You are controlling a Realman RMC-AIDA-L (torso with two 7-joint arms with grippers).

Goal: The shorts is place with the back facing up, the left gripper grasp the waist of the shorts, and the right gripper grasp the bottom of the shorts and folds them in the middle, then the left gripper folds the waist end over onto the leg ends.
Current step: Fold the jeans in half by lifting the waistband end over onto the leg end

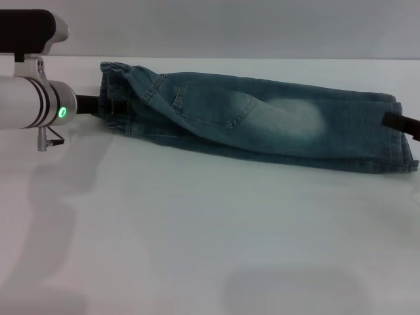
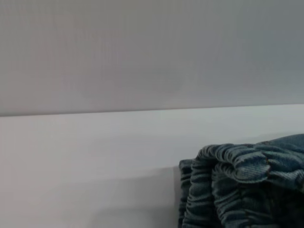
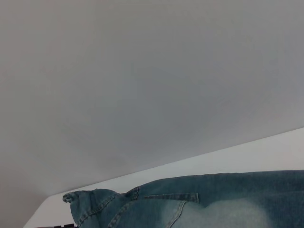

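Observation:
The blue denim shorts lie across the far part of the white table, folded lengthwise into a long band with a back pocket and a pale faded patch on top. At the left end is the ruffled waist, and my left gripper, on the green-ringed arm, is shut on it. The leg ends are at the right, where my right gripper lays a black finger over the denim. The gathered waist fills a corner of the left wrist view. The right wrist view shows the shorts lengthwise.
A grey wall rises behind the table's far edge, close to the shorts. White tabletop stretches from the shorts to the near edge. My left arm's silver body hangs over the table's left side.

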